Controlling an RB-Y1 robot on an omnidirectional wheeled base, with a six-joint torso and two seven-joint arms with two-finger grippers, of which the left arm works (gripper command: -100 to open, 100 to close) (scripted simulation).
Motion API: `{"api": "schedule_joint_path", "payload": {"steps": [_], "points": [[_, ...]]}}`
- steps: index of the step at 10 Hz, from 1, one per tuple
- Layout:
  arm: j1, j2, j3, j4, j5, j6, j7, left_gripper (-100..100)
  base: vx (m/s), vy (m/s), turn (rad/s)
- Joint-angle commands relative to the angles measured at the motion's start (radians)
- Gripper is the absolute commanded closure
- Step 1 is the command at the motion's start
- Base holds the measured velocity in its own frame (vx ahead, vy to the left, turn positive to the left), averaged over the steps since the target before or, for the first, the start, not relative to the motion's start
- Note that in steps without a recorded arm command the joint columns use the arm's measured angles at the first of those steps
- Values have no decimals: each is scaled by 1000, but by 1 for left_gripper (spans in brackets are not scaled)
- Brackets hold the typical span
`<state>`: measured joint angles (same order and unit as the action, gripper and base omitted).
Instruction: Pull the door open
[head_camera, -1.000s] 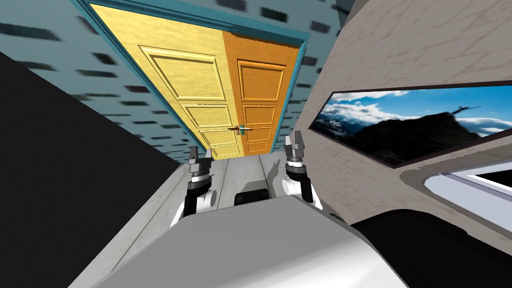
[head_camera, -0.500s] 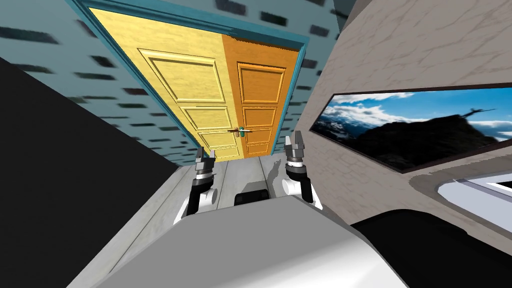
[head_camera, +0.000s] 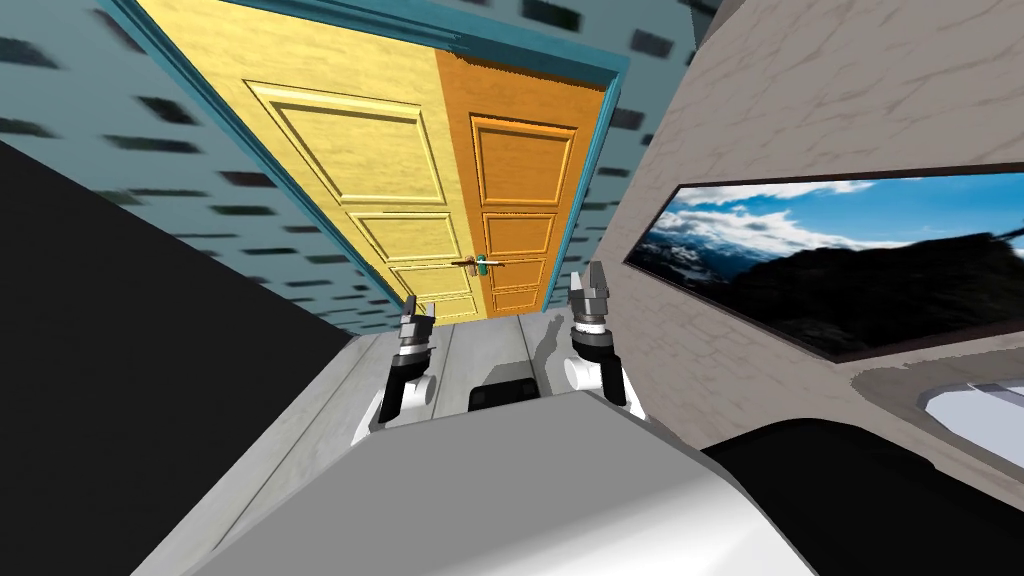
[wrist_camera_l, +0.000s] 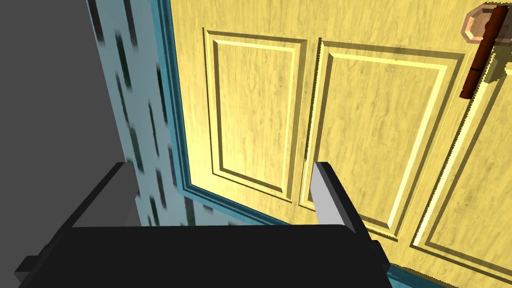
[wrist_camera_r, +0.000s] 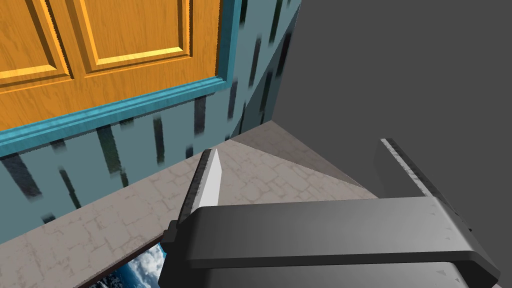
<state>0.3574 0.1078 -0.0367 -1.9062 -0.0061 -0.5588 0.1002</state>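
A double door stands ahead in a teal frame (head_camera: 585, 190), with a yellow leaf (head_camera: 340, 170) on the left and an orange leaf (head_camera: 520, 190) on the right. Two lever handles (head_camera: 478, 263) meet at the seam. My left gripper (head_camera: 415, 310) is open, low in front of the yellow leaf (wrist_camera_l: 350, 115) and short of it. Its brown lever (wrist_camera_l: 477, 60) lies well off to one side of the fingers (wrist_camera_l: 327, 195). My right gripper (head_camera: 593, 280) is open too, pointing at the frame's edge (wrist_camera_r: 125, 107) beside the orange leaf (wrist_camera_r: 75, 50).
A beige stone wall (head_camera: 800, 90) runs close along my right, with a framed mountain picture (head_camera: 830, 260) on it. On the left is a black area (head_camera: 120, 350). Grey floor (head_camera: 480, 345) leads to the door. Teal wall with dark bricks (head_camera: 200, 200) flanks the frame.
My left gripper has swung inward to the right, toward the yellow leaf. The whole head view has shifted slightly, so I have moved a little. The right arm holds still.
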Motion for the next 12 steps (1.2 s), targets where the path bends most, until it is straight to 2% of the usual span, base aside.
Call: {"api": "schedule_joint_path", "payload": {"steps": [1, 12], "points": [[-22, 12, 2, 37, 7, 7, 5, -100, 100, -19, 0], [-146, 90, 10, 267, 56, 61, 37, -100, 100, -18, -1]]}}
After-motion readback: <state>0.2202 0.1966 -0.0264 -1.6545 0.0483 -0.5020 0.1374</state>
